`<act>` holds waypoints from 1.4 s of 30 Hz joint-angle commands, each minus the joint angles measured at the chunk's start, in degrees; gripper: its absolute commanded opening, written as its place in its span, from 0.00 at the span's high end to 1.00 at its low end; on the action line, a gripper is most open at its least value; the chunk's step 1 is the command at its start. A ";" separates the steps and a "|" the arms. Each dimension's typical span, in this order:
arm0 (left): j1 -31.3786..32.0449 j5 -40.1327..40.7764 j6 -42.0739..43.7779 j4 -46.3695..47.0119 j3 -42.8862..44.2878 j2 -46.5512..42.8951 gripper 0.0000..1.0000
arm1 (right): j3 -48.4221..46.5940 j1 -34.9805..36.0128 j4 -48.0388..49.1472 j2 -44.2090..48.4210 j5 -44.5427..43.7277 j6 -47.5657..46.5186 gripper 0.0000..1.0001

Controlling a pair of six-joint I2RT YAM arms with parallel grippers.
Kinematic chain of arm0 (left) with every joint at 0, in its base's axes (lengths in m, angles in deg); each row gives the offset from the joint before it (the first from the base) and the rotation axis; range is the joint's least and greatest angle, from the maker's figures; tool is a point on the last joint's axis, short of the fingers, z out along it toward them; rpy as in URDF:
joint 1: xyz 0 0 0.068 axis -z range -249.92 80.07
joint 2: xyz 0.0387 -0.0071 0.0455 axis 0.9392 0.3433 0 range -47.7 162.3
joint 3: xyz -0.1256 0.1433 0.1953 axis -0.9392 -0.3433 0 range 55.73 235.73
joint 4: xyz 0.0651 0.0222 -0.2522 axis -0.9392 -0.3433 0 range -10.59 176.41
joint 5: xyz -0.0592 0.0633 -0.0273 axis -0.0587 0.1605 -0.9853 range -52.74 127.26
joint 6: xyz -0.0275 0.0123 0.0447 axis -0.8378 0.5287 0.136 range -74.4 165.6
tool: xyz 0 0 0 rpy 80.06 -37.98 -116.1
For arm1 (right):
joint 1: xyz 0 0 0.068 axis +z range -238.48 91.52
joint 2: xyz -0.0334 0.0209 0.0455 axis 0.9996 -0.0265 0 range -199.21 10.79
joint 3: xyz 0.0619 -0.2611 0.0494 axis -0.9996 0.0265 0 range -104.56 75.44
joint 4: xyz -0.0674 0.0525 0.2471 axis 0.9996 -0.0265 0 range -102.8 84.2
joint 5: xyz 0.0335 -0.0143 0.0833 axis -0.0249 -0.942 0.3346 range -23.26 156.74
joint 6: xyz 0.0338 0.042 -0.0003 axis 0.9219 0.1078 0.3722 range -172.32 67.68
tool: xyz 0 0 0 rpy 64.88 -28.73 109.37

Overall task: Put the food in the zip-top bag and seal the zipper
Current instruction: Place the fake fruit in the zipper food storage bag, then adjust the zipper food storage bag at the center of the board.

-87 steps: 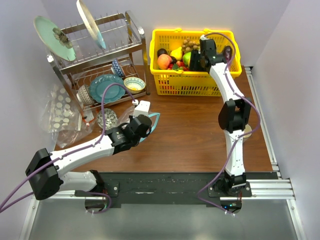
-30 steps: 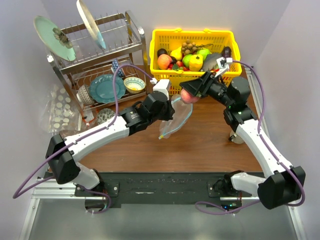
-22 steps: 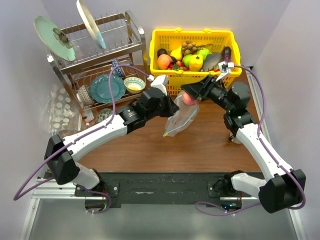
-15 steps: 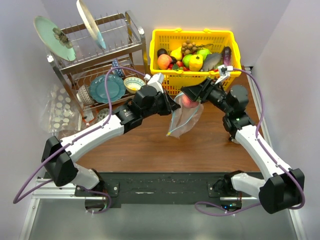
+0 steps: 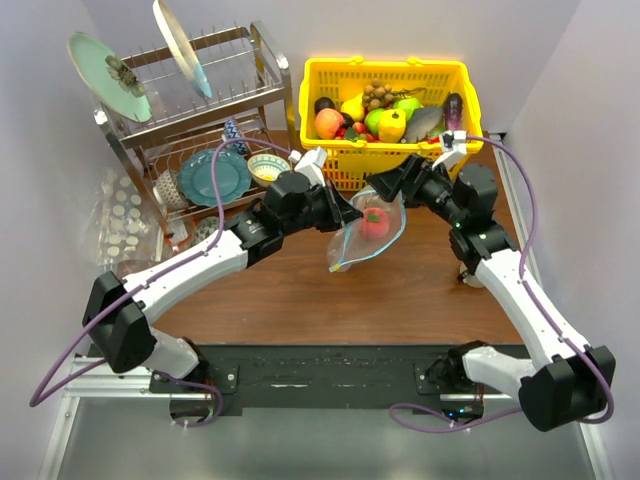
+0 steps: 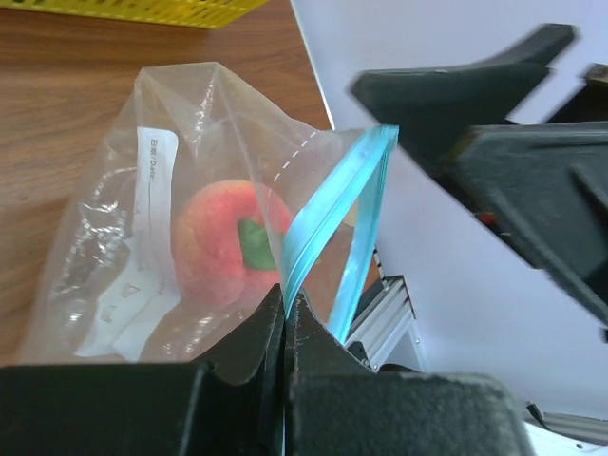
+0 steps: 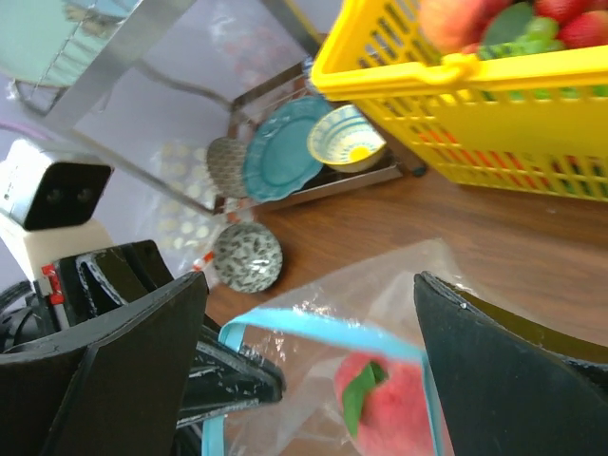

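Note:
My left gripper (image 5: 340, 211) is shut on the teal-blue zipper (image 6: 323, 204) of the clear zip-top bag (image 5: 362, 238) and holds it up with its mouth open. A red-pink peach with a green leaf (image 5: 374, 221) lies inside the bag; it shows in the left wrist view (image 6: 220, 242) and in the right wrist view (image 7: 391, 401). My right gripper (image 5: 392, 183) is open and empty just above the bag's mouth. The rest of the food (image 5: 375, 112) sits in the yellow basket (image 5: 400, 165).
A metal dish rack (image 5: 190, 130) with plates and bowls stands at the back left. A patterned bowl (image 7: 247, 257) and crinkled dotted plastic (image 5: 125, 225) lie beside it. A wall runs along the right side.
My right gripper carried the peach from the basket to the bag, let it go and drew back a little. The peach dropped into the bag, which my left gripper lifted and still holds open.

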 commanded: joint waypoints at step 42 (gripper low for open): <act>2.67 4.20 3.46 3.04 -1.47 1.89 1.00 | -21.36 0.32 -44.55 3.96 -18.91 -18.00 1.00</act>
